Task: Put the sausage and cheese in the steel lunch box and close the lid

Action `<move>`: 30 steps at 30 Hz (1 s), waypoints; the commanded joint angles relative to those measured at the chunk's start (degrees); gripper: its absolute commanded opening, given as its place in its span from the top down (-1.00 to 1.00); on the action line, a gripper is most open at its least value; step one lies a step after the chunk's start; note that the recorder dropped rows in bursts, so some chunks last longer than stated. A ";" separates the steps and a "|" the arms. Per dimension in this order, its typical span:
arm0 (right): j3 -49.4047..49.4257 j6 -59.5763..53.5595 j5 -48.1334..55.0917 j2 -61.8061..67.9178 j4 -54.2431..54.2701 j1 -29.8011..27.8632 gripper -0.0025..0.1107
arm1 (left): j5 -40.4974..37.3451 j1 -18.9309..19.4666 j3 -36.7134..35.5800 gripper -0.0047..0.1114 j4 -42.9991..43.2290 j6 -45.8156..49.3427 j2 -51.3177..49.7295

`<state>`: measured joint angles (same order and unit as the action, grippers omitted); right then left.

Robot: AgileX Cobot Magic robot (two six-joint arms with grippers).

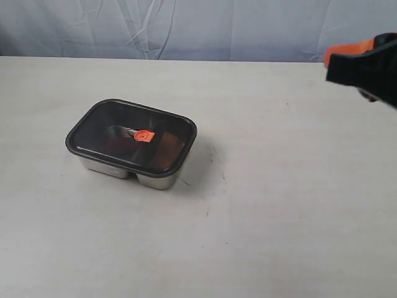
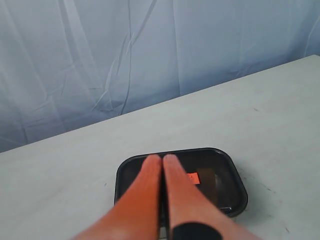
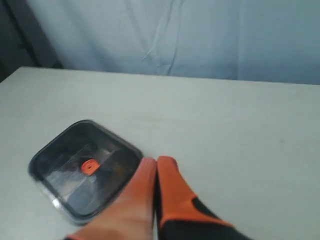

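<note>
The steel lunch box [image 1: 152, 180] stands on the table left of centre, with the dark translucent lid [image 1: 99, 133] lying flat over it and its orange valve tab [image 1: 144, 136] at the middle. The sausage and cheese do not show plainly through the lid. My right gripper [image 1: 356, 62] hangs shut and empty at the far right edge, well away from the box. In the right wrist view its fingers [image 3: 157, 161] are pressed together beside the lidded box [image 3: 60, 200]. My left gripper [image 2: 162, 159] is shut and empty, held high and back from the box [image 2: 227, 175]; it is outside the exterior view.
The pale table [image 1: 279, 205] carries a few small dark marks to the right of the box. A wrinkled blue-grey curtain [image 1: 198, 25] hangs along the far edge of the table.
</note>
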<state>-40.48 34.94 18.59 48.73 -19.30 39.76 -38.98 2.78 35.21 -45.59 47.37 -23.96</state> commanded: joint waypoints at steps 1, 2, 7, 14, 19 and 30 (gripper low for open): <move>1.56 -0.52 -1.31 -2.12 -0.91 -12.19 0.97 | 0.36 0.02 -0.29 0.92 0.64 -0.43 0.22; 2.43 -0.52 -1.68 -2.78 -0.79 -14.35 0.97 | 0.46 0.02 -0.29 0.92 0.75 -0.43 0.22; 10.27 -5.37 -3.34 -11.82 -2.53 -25.75 0.97 | 0.46 0.02 -0.29 0.92 0.75 -0.43 0.22; 23.42 -5.46 -5.23 -28.18 -0.51 -41.30 0.97 | 0.46 0.02 -0.29 0.92 0.75 -0.43 0.22; 27.97 -7.41 -4.82 -34.10 0.15 -46.48 0.97 | 0.46 0.02 -0.29 0.92 0.75 -0.43 0.22; 32.78 -17.63 -1.53 -36.75 6.27 -46.61 0.97 | 0.46 0.02 -0.29 0.92 0.75 -0.43 0.22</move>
<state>-8.59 23.49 15.78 13.78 -17.23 -6.39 -38.92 2.78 35.21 -44.89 47.37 -23.96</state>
